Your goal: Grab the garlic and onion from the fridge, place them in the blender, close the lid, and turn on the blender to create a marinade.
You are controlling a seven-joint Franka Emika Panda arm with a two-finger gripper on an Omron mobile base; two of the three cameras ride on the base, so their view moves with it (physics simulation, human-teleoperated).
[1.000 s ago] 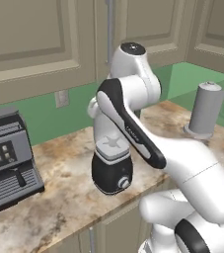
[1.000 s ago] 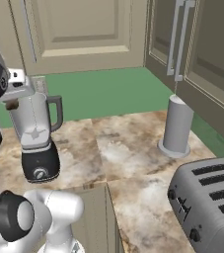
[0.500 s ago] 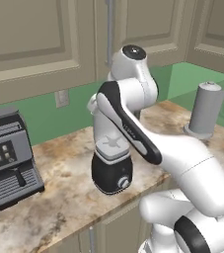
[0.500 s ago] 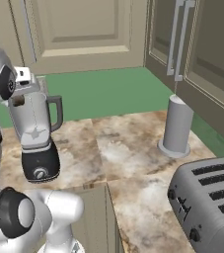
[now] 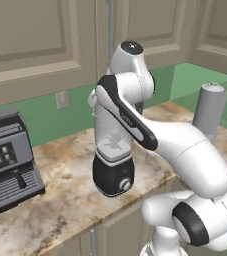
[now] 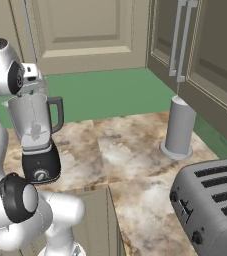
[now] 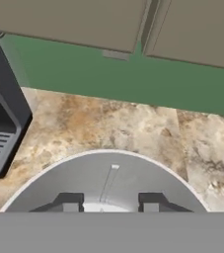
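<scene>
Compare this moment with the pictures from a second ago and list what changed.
The pincer, poised over the blender jar's top, has spread its fingers apart; nothing is between them. The arm shifted noticeably. Blender, coffee machine, toaster and grey canister stayed put.

L base: behind-left, looks fwd/down | R base: behind-right | shared: blender [image 5: 113, 165] | hand: close above

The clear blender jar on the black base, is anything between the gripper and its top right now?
Yes, the lid is. The gripper hangs just above the clear blender jar's mouth, fingertips apart over the rim, with a grey lid on it and only marbled counter beyond.
</scene>
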